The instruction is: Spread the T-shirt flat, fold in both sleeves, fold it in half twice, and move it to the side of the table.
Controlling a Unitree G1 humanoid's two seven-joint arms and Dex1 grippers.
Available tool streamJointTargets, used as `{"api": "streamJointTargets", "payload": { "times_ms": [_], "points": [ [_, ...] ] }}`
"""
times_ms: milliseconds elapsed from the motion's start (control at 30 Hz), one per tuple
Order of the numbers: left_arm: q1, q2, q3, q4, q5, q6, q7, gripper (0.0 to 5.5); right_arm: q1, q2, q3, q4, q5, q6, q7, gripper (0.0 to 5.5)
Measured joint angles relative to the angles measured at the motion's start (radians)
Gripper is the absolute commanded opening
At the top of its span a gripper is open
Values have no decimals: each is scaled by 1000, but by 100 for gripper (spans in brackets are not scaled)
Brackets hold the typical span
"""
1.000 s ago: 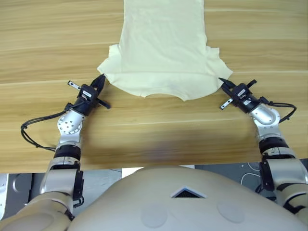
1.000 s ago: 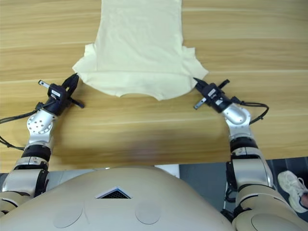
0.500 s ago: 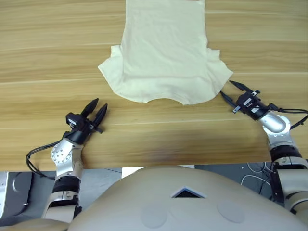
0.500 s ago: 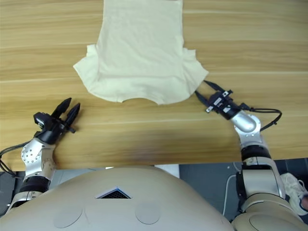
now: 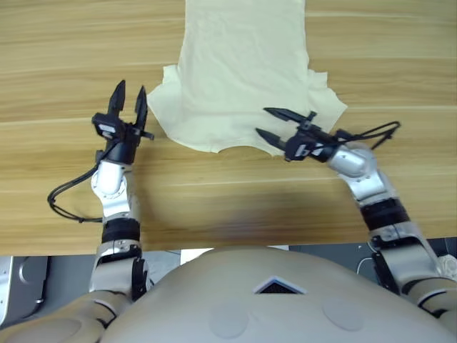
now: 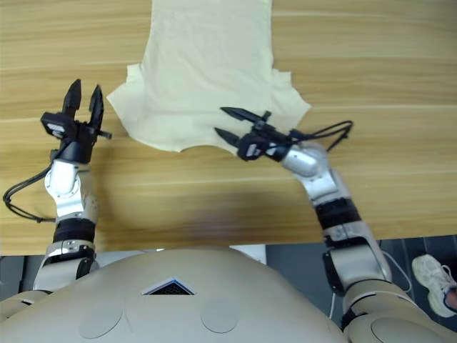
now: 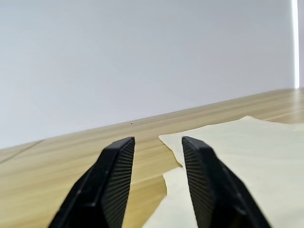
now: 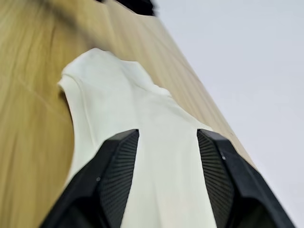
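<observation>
Your left gripper (image 5: pixel 131 90) and right gripper (image 5: pixel 263 121) are black, each with two tapered, pointed fingers (image 8: pixel 118 175). Up close, the pads (image 7: pixel 117 176) are finely ribbed. Behind each gripper sits a rounded silver wrist housing (image 5: pixel 109 181) dotted with small dark screws. The forearms (image 5: pixel 119 230) are silver with black bands. A thin black cable (image 5: pixel 66 198) loops off the left wrist, and a second one (image 5: pixel 376 129) arcs off the right wrist.

Plain indoor test room, lab-like.
Wood-grain tabletop (image 5: pixel 71 43) set before a bare white wall (image 7: pixel 142 57), dark grey floor (image 6: pixel 289 254) beneath its near edge.
</observation>
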Motion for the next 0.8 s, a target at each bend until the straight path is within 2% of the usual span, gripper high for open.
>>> {"api": "streamJointTargets", "payload": {
  "times_ms": [67, 200, 367, 500, 800],
  "points": [
    [-6, 0, -34, 39, 135, -42, 81, 282, -95, 29, 39, 160, -128, 50, -101, 229],
    [-10, 5, -36, 50, 309, -109, 252, 282, -189, 52, 102, 314, -236, 40, -238, 229],
    [-49, 15, -40, 44, 366, -156, 355, 282, -158, 46, 144, 324, -225, -49, -247, 229],
    [-64, 65, -64, 44, 429, -167, 395, 282, -65, -46, 165, 239, -144, -156, -185, 229],
    [-6, 166, -68, 49, 477, -131, 452, 282, -1, -112, 127, 195, -105, -155, -192, 229]
  ]
}}
